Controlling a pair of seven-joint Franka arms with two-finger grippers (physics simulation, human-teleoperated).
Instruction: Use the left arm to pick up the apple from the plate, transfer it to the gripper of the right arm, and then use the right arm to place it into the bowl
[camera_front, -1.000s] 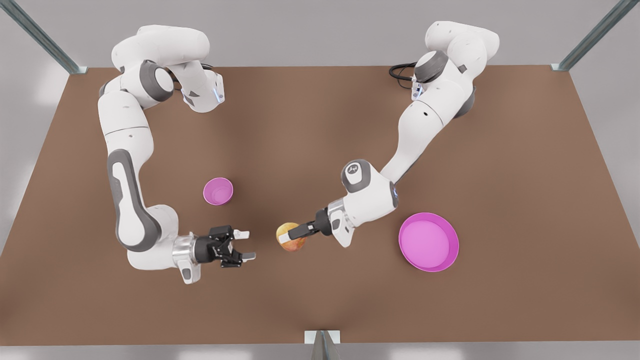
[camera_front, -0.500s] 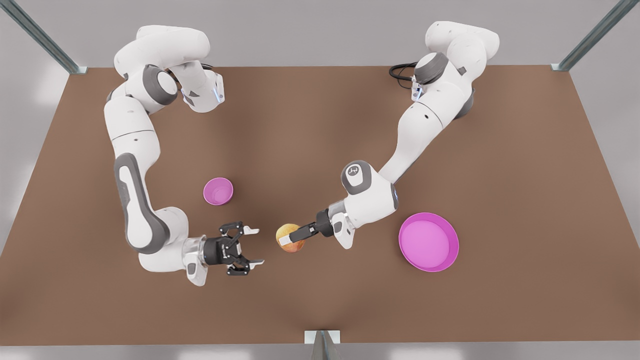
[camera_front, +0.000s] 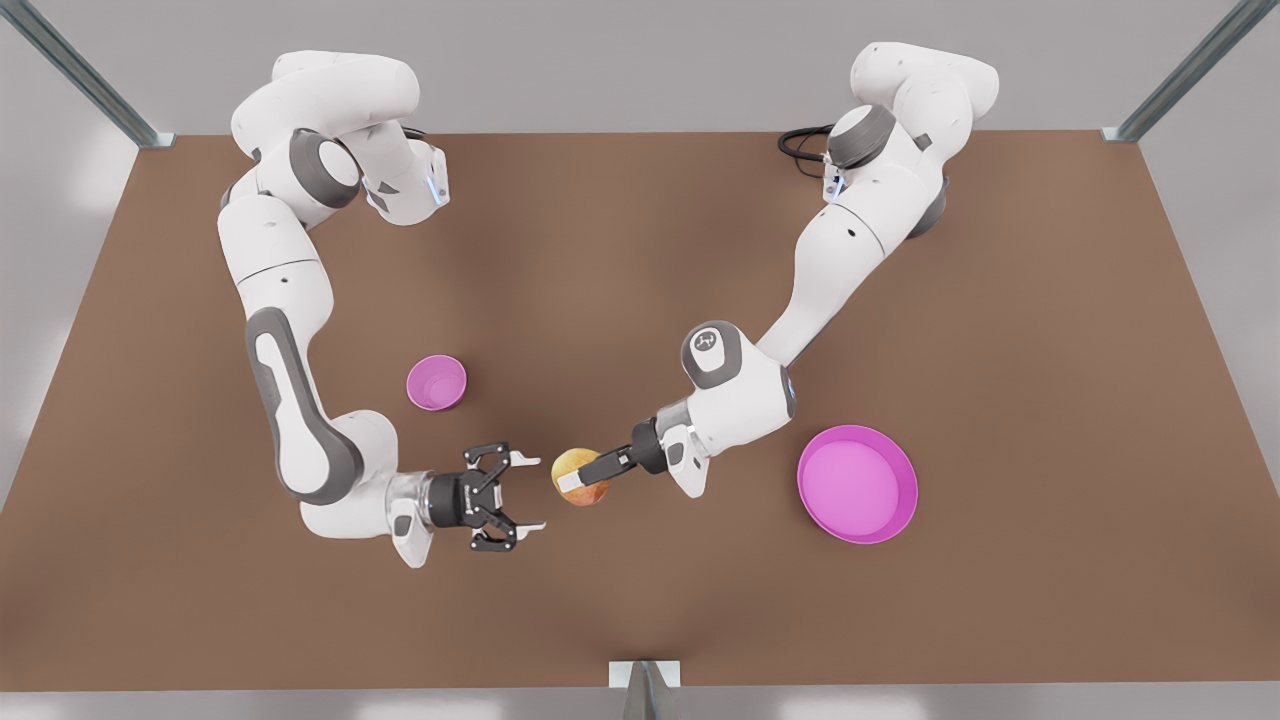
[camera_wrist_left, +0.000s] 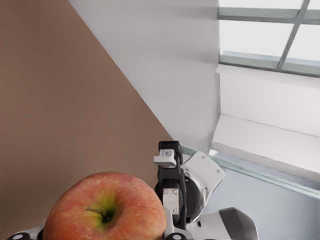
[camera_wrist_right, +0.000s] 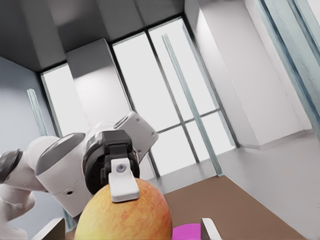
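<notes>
Apple held off the table, clamped between the fingers of the left gripper; stem side seen in the left wrist view. Right gripper just beside the apple, on the side away from the plate, claw spread wide, not touching the fruit. Bowl near the apple, beyond the right gripper's wrist. Plate well apart from the apple, behind the left arm. One pale pad pressed on the apple.
</notes>
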